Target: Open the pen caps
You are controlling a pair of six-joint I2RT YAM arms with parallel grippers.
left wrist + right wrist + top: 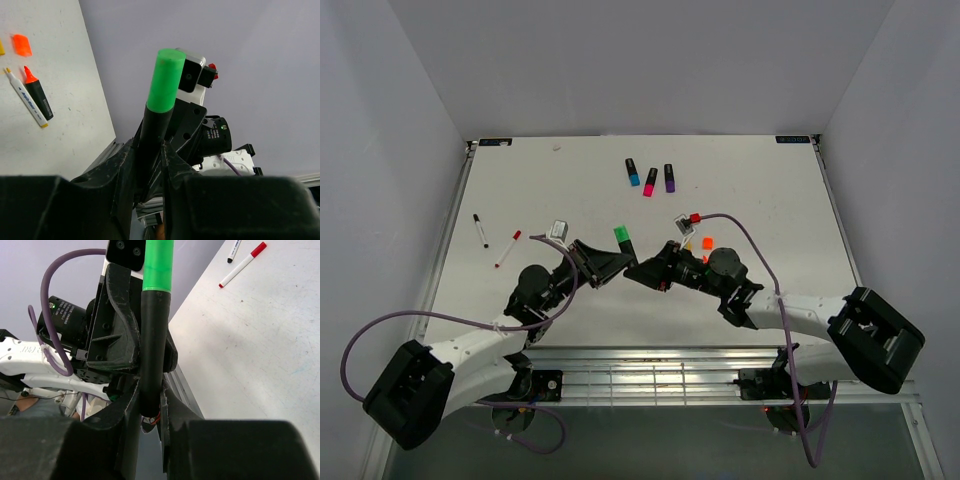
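Note:
A stubby black marker with a green cap [621, 235] stands upright above the table, held between my two grippers. My left gripper [612, 263] is shut on its black body [150, 135], with the green cap [166, 80] still seated above the fingers. My right gripper [644, 268] is shut on the lower end of the same body [152, 350], and the green cap [159, 262] shows at the top. Blue [633, 174], pink [650, 183] and purple [670, 179] capped markers lie at the back. Thin white pens with a black cap [480, 229] and a red cap [508, 248] lie at the left.
A loose orange cap [707, 242] and an uncapped orange-tipped marker [38, 93] lie by the right gripper, beside a thin white pen [25, 97]. The orange cap also shows in the left wrist view [22, 44]. The table's metal rail [650, 352] runs along the near edge.

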